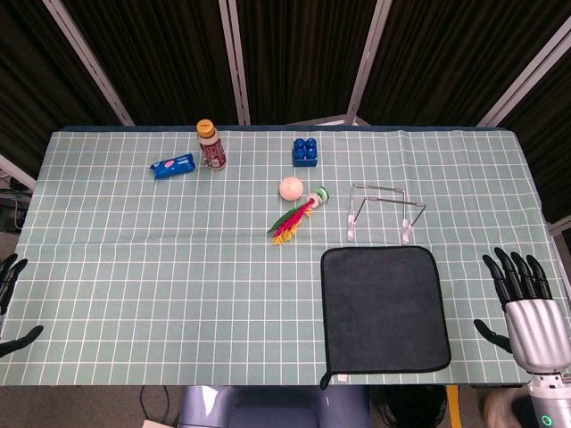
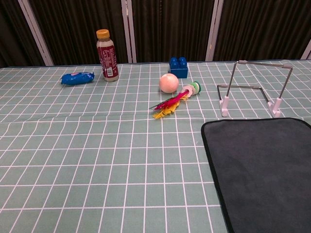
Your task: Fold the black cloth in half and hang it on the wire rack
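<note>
The black cloth (image 1: 385, 308) (image 2: 265, 170) lies flat and unfolded near the table's front edge, right of centre. Just behind it stands the wire rack (image 1: 384, 212) (image 2: 257, 87), upright on two white feet. My right hand (image 1: 526, 308) hovers open at the table's right edge, fingers spread, apart from the cloth's right side. At the far left edge of the head view only the dark fingertips of my left hand (image 1: 11, 299) show, spread and holding nothing. The chest view shows neither hand.
Behind the cloth lie a red and yellow feathered shuttlecock (image 1: 294, 217) and a pink ball (image 1: 291, 188). Further back sit a blue block (image 1: 305, 151), a brown bottle (image 1: 211, 144) and a blue packet (image 1: 173, 167). A green checked tablecloth (image 1: 161, 294) covers the table.
</note>
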Robot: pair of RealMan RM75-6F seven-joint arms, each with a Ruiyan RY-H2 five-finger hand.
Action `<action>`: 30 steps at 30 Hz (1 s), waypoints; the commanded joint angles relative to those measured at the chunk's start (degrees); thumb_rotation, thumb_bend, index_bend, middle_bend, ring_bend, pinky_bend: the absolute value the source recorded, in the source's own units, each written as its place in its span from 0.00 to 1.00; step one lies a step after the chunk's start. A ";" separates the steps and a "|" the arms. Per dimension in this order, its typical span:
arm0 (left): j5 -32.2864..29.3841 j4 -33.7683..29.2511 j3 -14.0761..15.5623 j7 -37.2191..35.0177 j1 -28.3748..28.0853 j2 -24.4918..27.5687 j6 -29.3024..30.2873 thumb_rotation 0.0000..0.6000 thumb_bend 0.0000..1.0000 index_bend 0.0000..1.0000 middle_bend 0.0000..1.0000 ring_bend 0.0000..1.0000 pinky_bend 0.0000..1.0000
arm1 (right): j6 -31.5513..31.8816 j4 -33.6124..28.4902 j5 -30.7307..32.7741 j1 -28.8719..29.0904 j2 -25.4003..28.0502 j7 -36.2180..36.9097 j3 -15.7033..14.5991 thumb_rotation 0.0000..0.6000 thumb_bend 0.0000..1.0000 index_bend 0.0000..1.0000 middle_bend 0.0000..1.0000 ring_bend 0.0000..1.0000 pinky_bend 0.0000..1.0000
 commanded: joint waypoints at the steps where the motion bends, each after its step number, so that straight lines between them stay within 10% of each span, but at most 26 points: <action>1: -0.06 0.06 -0.01 -0.09 0.00 0.01 -0.05 1.00 0.00 0.00 0.00 0.00 0.00 | -0.36 -0.08 -0.16 0.13 0.04 -0.04 -0.17 1.00 0.00 0.02 0.00 0.00 0.00; 12: -0.86 -0.05 -0.38 1.01 -0.47 -0.46 -0.97 1.00 0.00 0.00 0.00 0.00 0.00 | -10.84 3.38 -8.01 4.14 -2.22 0.59 -6.64 1.00 0.00 0.04 0.00 0.00 0.00; 17: -2.86 -0.26 -1.20 3.49 -1.52 -1.36 -2.86 1.00 0.00 0.00 0.00 0.00 0.00 | -16.90 10.45 -14.40 7.23 -7.61 5.63 -11.63 1.00 0.00 0.33 0.00 0.00 0.00; 30: -5.07 -0.18 -1.56 7.22 -2.66 -2.89 -5.16 1.00 0.00 0.00 0.00 0.00 0.00 | -21.58 16.14 -14.48 8.85 -14.79 1.83 -13.15 1.00 0.12 0.38 0.00 0.00 0.00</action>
